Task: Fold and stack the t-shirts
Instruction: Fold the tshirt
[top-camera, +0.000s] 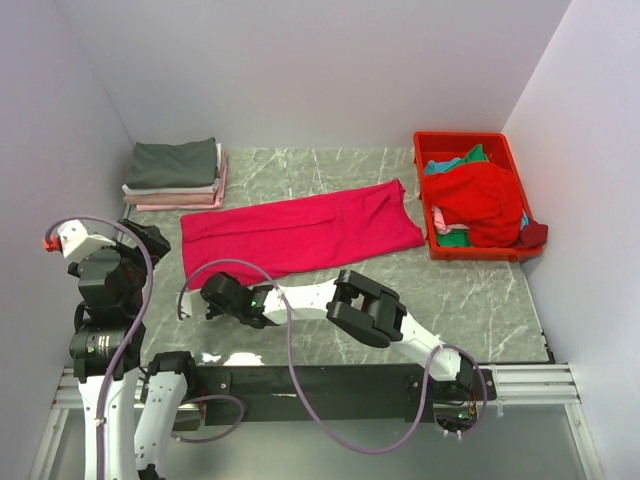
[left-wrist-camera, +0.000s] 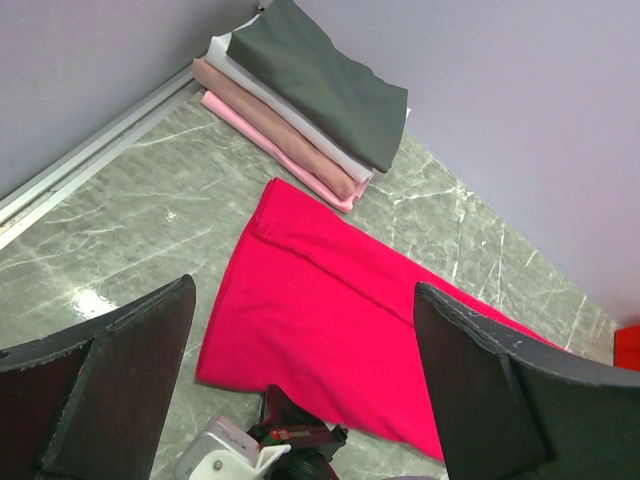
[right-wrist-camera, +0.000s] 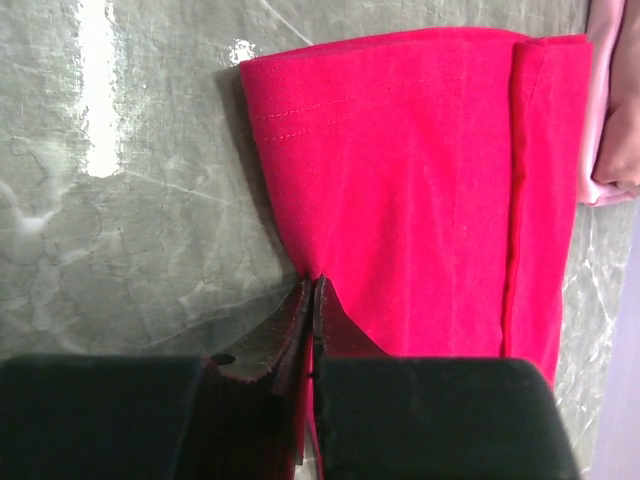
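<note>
Your right gripper (right-wrist-camera: 312, 292) is pinched tight on the near edge of the crimson-pink t-shirt (top-camera: 300, 232), close to its left end. The shirt lies as a long strip mid-table, between the folded stack (top-camera: 175, 175) at far left and the red bin (top-camera: 465, 137) at far right. The left gripper (left-wrist-camera: 305, 350) hangs wide open with nothing in it. I'd grab the far-left corner with it too, then lift both ends low and carry them rightward evenly so the fold lands square.

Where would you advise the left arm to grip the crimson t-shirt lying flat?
Probably the far left corner of the crimson t-shirt, from the left: it lies as a flat strip, and the right fingers pinch that end's near edge.
</note>
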